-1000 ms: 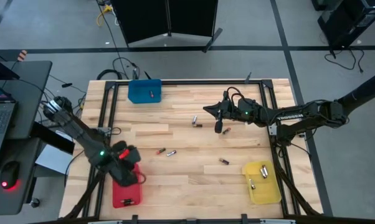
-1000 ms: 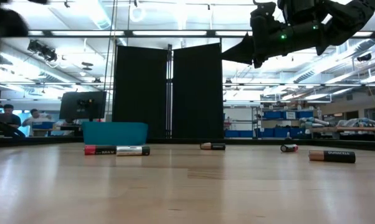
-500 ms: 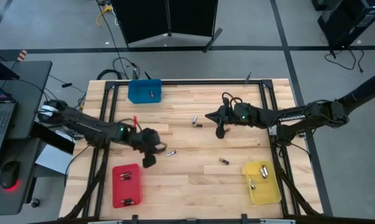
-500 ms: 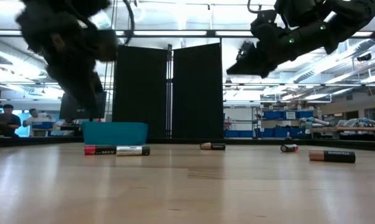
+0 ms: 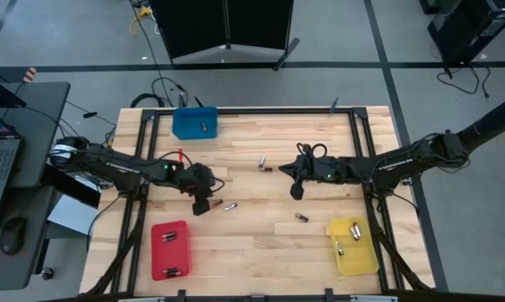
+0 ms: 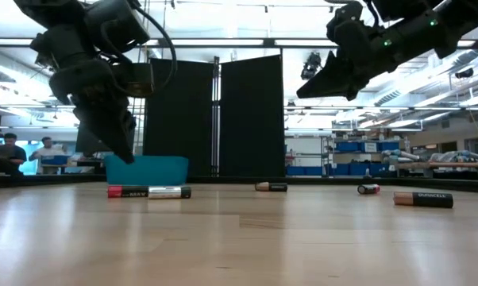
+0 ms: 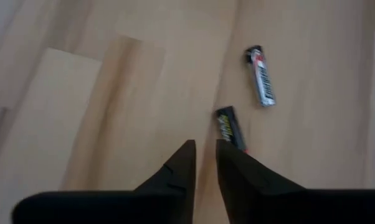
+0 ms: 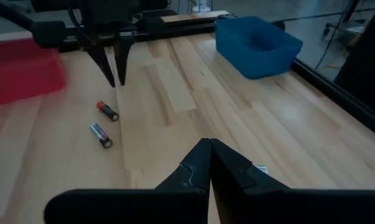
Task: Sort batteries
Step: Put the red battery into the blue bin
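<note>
High view shows one wooden table (image 5: 252,243) carrying three trays: a blue tray (image 5: 194,122) at the far left holding one battery, a red tray (image 5: 170,250) at the near left holding four, and a yellow tray (image 5: 351,246) at the near right holding three. Six loose batteries lie on the wood: a pair (image 5: 222,204) left of centre, another pair (image 5: 264,164) farther back, a single battery (image 5: 302,217) toward the near right, and one hidden under the right arm. One left gripper (image 5: 202,204) hangs just beside the left pair, fingers slightly parted and empty. One right gripper (image 5: 296,192) hovers right of centre, fingers together, holding nothing.
</note>
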Robot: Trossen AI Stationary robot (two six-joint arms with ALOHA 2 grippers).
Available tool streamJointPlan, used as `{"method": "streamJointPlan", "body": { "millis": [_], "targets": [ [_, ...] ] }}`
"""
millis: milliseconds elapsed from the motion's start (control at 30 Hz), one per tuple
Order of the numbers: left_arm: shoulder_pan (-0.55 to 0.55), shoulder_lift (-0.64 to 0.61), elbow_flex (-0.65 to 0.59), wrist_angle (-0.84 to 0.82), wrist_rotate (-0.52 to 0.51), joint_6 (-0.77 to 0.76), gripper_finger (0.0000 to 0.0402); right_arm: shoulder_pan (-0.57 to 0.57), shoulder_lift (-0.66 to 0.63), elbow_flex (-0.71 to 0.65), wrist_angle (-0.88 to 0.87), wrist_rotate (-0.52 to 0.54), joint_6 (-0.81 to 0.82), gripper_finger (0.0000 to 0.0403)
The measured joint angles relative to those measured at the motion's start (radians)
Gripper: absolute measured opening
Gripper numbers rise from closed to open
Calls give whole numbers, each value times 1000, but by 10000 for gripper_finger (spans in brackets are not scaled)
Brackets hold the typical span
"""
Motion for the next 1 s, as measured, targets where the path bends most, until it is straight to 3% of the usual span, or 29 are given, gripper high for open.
{"method": "streamJointPlan", "body": {
  "millis": [300,400,533,1000],
  "targets": [
    [0,14,0,17,-20,46,156,57,6,0,-1,79,39,20],
    [0,40,0,40,18,23,171,59,6,0,0,79,38,20],
    [-5,78,0,92,60,-13,178,59,6,0,0,79,14,20],
    [-29,189,1,149,52,-60,179,36,7,0,0,79,-41,20]
  ]
}}
